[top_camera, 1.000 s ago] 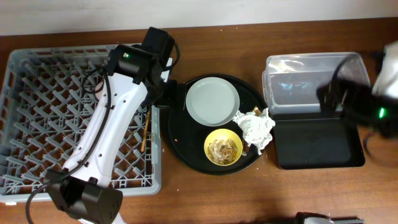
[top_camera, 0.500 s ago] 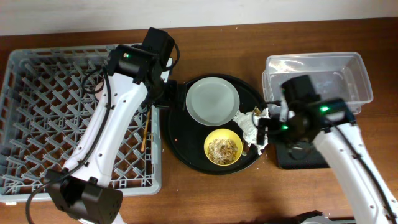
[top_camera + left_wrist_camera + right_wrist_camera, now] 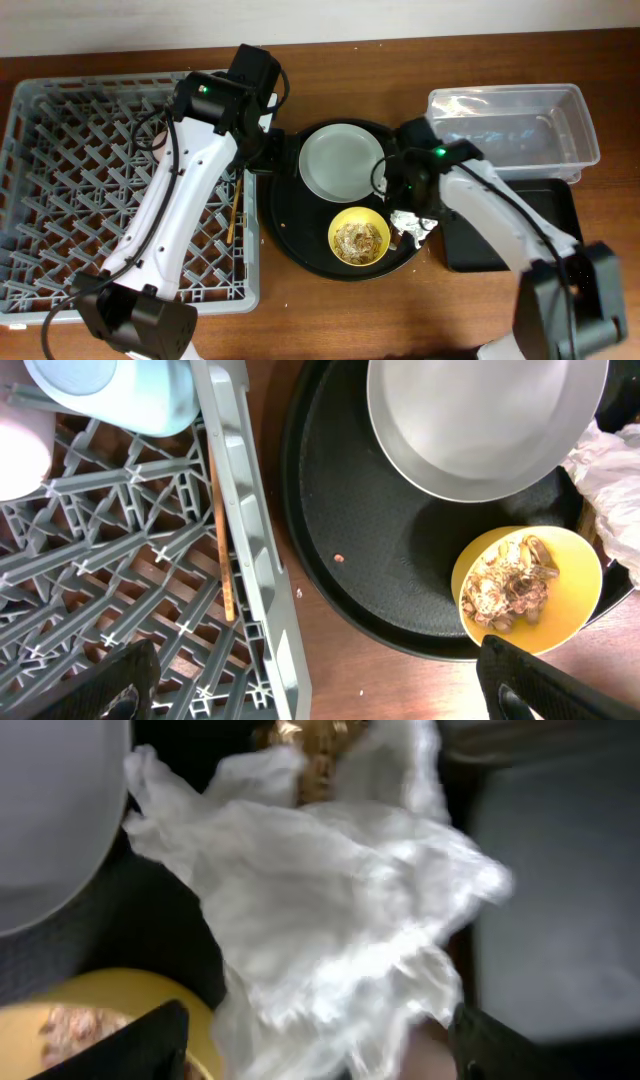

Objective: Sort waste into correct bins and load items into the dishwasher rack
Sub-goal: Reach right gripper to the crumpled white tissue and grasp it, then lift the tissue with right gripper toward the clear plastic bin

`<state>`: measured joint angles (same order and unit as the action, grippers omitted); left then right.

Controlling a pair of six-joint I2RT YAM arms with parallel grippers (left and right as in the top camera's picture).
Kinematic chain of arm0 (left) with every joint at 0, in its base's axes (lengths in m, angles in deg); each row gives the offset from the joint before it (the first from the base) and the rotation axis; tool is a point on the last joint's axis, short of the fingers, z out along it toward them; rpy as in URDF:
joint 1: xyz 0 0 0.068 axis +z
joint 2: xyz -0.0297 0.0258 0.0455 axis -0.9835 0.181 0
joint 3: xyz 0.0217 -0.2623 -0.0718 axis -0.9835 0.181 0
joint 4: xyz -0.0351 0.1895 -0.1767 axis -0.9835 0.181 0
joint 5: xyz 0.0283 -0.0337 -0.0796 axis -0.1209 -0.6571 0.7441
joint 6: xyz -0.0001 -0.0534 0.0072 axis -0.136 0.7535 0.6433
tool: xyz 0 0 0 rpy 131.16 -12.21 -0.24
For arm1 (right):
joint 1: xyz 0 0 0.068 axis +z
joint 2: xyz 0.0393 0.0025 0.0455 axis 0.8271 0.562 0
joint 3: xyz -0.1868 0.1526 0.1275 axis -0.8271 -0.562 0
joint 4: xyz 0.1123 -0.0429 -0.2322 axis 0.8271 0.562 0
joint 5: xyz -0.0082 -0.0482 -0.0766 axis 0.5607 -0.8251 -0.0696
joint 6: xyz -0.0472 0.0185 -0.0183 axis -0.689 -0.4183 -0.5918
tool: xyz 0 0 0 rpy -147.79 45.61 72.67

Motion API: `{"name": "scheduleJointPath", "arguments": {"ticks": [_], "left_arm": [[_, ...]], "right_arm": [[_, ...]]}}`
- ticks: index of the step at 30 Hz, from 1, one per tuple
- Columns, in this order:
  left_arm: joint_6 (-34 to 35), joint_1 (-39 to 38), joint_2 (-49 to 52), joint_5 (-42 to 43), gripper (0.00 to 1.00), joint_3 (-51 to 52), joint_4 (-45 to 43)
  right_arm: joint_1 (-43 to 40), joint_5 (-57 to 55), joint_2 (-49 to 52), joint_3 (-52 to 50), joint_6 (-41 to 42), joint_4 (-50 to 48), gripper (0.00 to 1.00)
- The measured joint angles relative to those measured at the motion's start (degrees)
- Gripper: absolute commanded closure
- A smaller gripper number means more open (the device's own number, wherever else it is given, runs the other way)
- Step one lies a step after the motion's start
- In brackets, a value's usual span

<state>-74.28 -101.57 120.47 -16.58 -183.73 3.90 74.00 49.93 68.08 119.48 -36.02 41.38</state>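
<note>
While your right hand (image 3: 318, 1045), spread wide and unclenched, straddles the tissue wad (image 3: 330, 910) on the round tray (image 3: 380, 560) just beside the yellow bowl (image 3: 583, 565), your left hand (image 3: 315, 685) hangs released over the rack (image 3: 255, 560) edge farther back.

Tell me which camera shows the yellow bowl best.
The left wrist view: the bowl sits at the lower right of the frame, close and sharp, with the scraps in it clear. The overhead view shows the bowl whole but small. The right wrist view catches only a blurred yellow edge at lower left.
</note>
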Motion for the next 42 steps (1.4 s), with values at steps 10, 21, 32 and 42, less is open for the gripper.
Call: {"name": "scheduleJointPath", "arguments": {"ticks": [10, 21, 32, 42], "left_arm": [[0.0, 0.0, 0.0, -0.02, 0.01, 0.0, 0.0], [0.0, 0.0, 0.0, -0.02, 0.01, 0.0, 0.0], [0.0, 0.0, 0.0, 0.0, 0.0, 0.0, 0.0], [-0.02, 0.0, 0.0, -0.02, 0.01, 0.0, 0.0]], "right_arm": [[2.64, -0.24, 7.43, -0.02, 0.28, -3.34, 0.32], [2.64, -0.63, 10.1, -0.33, 0.35, -4.57, 0.66], [2.27, -1.88, 10.1, 1.42, 0.11, 0.37, 0.96], [-0.37, -1.9, 8.24, 23.17, -3.96, 16.59, 0.96]]}}
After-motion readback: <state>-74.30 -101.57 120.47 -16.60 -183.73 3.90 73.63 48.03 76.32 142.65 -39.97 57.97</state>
